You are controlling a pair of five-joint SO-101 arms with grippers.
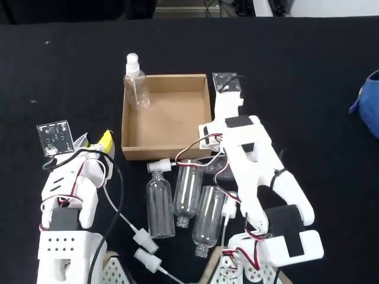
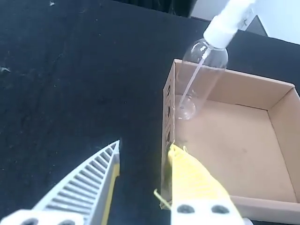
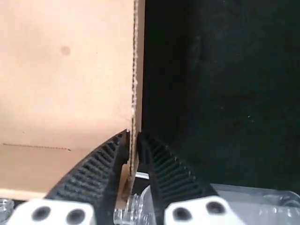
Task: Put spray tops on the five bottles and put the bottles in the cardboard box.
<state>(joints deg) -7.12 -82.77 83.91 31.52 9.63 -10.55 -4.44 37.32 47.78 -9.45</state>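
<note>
R wrist view: R gripper (image 3: 133, 136) nipped on box (image 3: 65, 70) wall | L gripper (image 2: 145, 145) wide, empty, beside box | bottle (image 2: 204, 65) leans in far corner, top up-outward

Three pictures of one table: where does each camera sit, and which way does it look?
High view: fixed above the table, looking down on the cardboard box, loose bottles, left arm and right arm.
Left wrist view: on the left wrist, facing past the open left gripper toward the box and capped bottle.
Right wrist view: on the right wrist, facing along the right gripper, closed astride a box wall.
Shared: all three show the box; high and left wrist share the capped bottle.
</note>
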